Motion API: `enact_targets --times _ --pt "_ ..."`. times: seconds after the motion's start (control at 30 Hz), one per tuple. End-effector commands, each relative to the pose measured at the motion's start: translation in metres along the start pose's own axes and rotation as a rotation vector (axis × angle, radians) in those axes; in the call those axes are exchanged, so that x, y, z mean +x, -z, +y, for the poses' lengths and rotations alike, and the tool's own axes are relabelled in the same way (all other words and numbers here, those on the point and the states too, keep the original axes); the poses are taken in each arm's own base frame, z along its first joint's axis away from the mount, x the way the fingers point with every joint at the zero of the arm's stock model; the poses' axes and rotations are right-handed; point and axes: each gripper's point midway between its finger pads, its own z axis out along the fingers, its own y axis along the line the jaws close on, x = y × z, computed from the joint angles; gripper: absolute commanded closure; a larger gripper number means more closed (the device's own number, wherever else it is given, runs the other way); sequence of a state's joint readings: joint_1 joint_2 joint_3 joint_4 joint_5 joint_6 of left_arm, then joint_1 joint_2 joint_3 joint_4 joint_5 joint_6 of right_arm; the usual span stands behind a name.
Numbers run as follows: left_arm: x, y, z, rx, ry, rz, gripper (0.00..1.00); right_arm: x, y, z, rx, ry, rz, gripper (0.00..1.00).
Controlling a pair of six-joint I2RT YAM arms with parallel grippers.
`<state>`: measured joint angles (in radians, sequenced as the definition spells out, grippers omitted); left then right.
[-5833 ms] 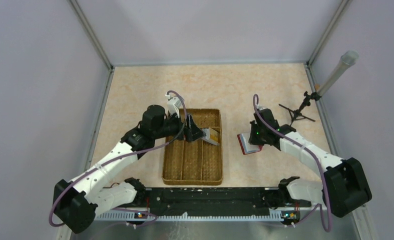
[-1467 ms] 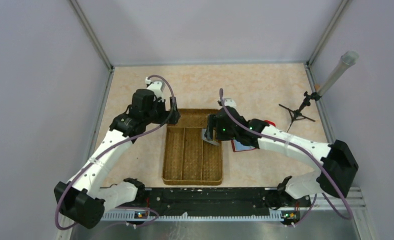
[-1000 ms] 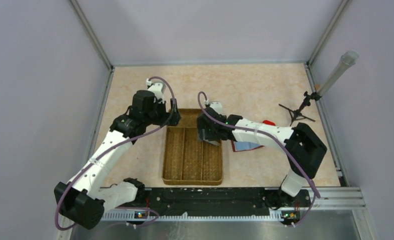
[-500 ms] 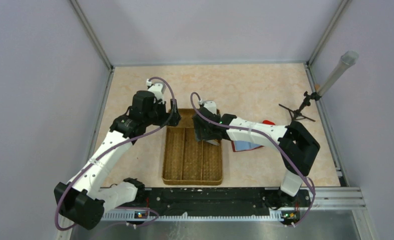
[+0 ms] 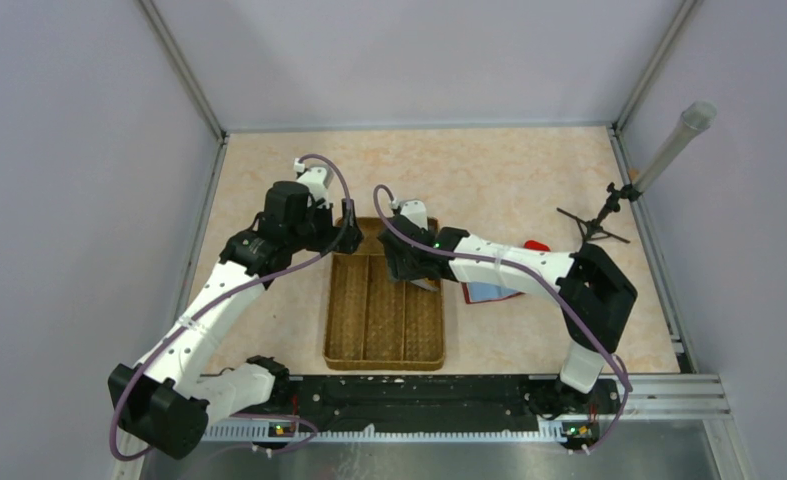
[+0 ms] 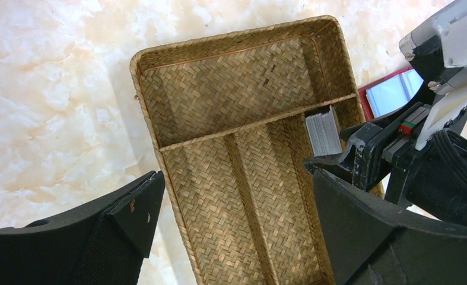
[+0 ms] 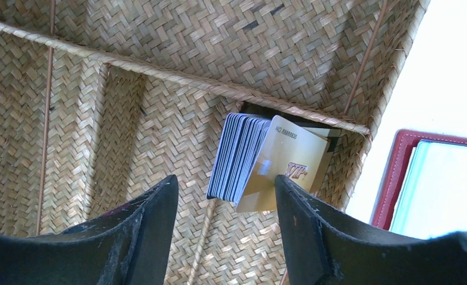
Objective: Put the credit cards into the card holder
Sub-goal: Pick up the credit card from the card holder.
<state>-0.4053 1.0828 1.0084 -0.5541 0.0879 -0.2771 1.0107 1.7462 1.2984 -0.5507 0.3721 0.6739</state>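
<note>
Beige tabletop (image 5: 489, 170), woven tray (image 6: 137, 65), holder (image 7: 438, 178) beside it.
Over cards (image 7: 260, 163) stacked on edge in the tray, the right tool (image 7: 225, 181) is held spread; the left tool (image 6: 234, 178) is spread too.

Bright, even, soft-shadowed light; wrist views sharp, with pale tabletop nearly blown out.

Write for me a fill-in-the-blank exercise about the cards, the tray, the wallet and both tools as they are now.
1. The right tool, over the cards, is ___, not closed on them.
2. The cards stand in the tray, in the ___ of its three long slots by the top view.
3. The wallet lies beside the tray; its rim is ___.
4. The left tool holds ___.
Missing words: open; right; red; nothing.
</note>
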Motion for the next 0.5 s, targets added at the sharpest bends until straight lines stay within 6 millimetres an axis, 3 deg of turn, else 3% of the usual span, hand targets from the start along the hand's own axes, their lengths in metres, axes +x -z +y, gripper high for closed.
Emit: enact_targets --times 0.0,0.17,0.47 --pt "-0.001 -0.002 -0.002 0.019 -0.014 -0.006 0.01 -0.010 0.002 0.014 -0.015 0.009 -0.031 0.38" --pt "-0.001 -0.002 -0.002 0.021 -0.014 -0.003 0.01 -0.006 -0.002 0.013 -0.008 0.015 -0.018 0.37" --pt "0.001 -0.004 -0.004 0.031 -0.013 0.007 0.01 -0.018 0.014 0.016 -0.007 0.021 -0.064 0.47"
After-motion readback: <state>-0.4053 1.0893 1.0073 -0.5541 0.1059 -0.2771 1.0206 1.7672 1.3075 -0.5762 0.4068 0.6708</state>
